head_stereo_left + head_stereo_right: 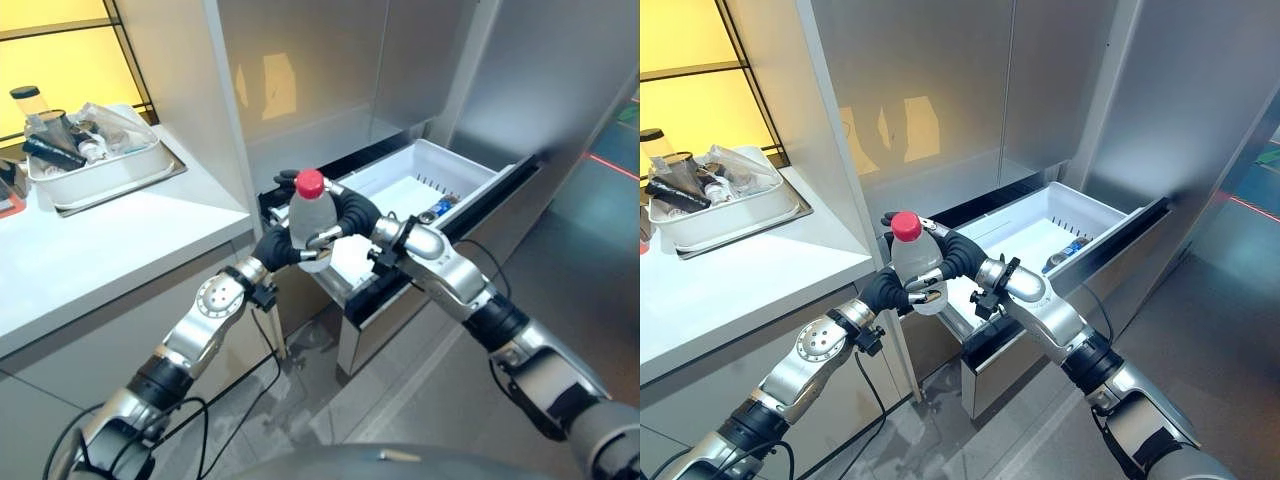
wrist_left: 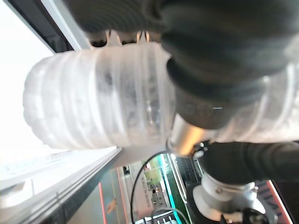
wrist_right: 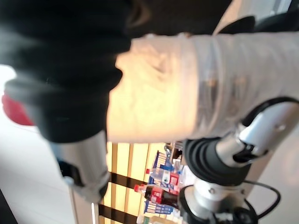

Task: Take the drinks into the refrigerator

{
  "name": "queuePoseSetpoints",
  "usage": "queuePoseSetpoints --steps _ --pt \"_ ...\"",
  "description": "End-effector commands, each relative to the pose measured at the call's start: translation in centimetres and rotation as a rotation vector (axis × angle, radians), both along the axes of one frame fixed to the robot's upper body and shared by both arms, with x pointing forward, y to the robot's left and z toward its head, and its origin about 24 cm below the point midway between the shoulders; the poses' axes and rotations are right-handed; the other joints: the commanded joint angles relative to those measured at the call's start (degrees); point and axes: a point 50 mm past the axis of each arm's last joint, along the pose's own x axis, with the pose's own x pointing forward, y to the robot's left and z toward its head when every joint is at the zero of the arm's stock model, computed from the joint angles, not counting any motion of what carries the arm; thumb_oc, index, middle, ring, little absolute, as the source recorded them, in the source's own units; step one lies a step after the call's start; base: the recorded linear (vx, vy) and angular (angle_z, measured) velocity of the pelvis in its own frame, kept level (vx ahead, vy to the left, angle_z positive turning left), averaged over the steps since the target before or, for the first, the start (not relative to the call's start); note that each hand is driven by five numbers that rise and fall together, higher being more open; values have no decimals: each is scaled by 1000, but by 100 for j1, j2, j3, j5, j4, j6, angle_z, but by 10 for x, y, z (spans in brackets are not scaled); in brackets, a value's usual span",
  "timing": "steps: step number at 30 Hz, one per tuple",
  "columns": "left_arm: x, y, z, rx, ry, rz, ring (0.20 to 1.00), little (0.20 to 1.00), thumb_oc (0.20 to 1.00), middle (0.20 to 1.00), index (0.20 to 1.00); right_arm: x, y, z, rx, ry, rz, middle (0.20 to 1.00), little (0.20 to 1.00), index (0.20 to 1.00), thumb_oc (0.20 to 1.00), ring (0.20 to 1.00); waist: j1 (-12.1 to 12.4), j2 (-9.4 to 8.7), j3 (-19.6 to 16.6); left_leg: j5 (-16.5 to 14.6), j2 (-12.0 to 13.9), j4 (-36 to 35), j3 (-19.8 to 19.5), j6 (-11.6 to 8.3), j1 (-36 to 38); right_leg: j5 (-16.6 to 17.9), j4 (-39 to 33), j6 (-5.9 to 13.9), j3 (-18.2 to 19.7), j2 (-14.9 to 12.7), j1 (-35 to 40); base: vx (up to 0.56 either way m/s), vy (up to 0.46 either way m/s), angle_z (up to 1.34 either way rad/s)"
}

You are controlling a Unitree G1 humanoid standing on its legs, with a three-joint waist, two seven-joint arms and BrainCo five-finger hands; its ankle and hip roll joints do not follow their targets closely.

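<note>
White counter [image 1: 90, 250] at the robot's left, white tray [image 1: 100, 172] of assorted clutter set on its far end, lit shelving with a dark frame [image 1: 118, 40] behind it, grey tiled floor [image 1: 585, 260] at the right, red floor line [image 1: 612, 165] beyond.

Clear ribbed plastic bottle with red cap [image 1: 308, 215], upright, held above near corner of open white refrigerator drawer [image 1: 470, 170]; contents apparently colourless.

Silver-grey arms, dark ribbed wrist covers
</note>
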Motion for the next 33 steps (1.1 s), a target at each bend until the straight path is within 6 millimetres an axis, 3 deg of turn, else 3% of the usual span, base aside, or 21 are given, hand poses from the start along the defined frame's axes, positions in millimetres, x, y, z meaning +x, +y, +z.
queuePoseSetpoints --steps 1,2,3,4,8,17,19,21,24,26,28,30,33 --pt "35 -17 91 -209 -338 24 200 200 200 200 200 -51 69 28 40 -145 404 605 605 605 605 605 -61 -132 269 -651 -526 120 -59 598 312 -562 131 -85 -175 152 376 0 0 0" --pt "35 -17 91 -209 -338 24 200 200 200 200 200 -51 69 28 40 -145 404 514 514 514 514 514 -61 -132 270 -651 -526 120 -59 598 312 -562 131 -85 -175 152 375 0 0 0" --pt "35 -18 89 -210 -333 26 200 200 200 200 200 -54 71 33 37 -167 426 307 307 307 307 307 -60 -132 267 -644 -527 115 -61 596 307 -555 120 -85 -165 152 373 0 0 0" --pt "35 -18 89 -209 -331 28 200 200 200 200 200 -54 72 34 39 -174 432 200 200 200 200 200 -59 -132 265 -642 -527 114 -63 595 302 -555 112 -86 -166 151 372 0 0 0" --pt "35 -21 86 -213 -319 22 200 200 200 200 200 -58 77 40 47 -188 461 200 200 200 200 200 -52 -139 272 -635 -519 105 -56 595 298 -541 93 -88 -154 146 368 0 0 0" --pt "37 -18 86 -220 -316 43 200 200 200 200 200 -56 76 31 24 -159 451 200 200 200 200 200 -52 -171 300 -641 -506 114 -82 586 297 -550 114 -100 -174 163 372 0 0 0" --pt "37 -18 87 -225 -318 46 200 200 200 200 200 -56 76 29 24 -133 457 200 200 200 200 200 -50 -173 298 -644 -507 119 -89 586 294 -553 115 -104 -175 167 368 0 0 0" --pt "36 -18 86 -224 -311 43 200 200 200 200 200 -59 77 18 86 27 497 200 200 200 200 200 -47 -183 311 -641 -504 127 -99 589 283 -554 118 -106 -178 169 357 0 0 0" --pt "35 -18 83 -220 -295 31 526 526 526 526 526 -60 77 3 177 242 527 200 200 200 200 200 -30 -185 335 -668 -492 114 -95 582 308 -578 117 -105 -183 186 376 0 0 0" --pt "35 -18 78 -209 -272 24 533 533 533 533 533 -62 78 -7 261 402 535 200 200 200 200 200 -15 -197 359 -665 -496 124 -101 581 299 -577 125 -107 -179 192 365 0 0 0" --pt "32 -14 69 -188 -236 31 878 878 878 878 878 -59 76 -11 350 487 490 200 200 200 200 200 3 -206 367 -667 -493 131 -87 582 279 -573 138 -106 -170 191 334 0 0 0" --pt "30 -11 62 -188 -204 34 1000 1000 1000 1000 1000 -59 75 -9 396 510 486 200 200 200 200 200 11 -201 389 -663 -496 132 -86 581 259 -568 146 -108 -157 187 308 0 0 0" --pt "25 -9 47 -192 -143 37 1000 1000 1000 1000 1000 -59 73 -13 449 549 452 200 200 200 200 200 17 -194 407 -654 -499 130 -82 582 236 -565 137 -108 -160 185 294 0 0 0"
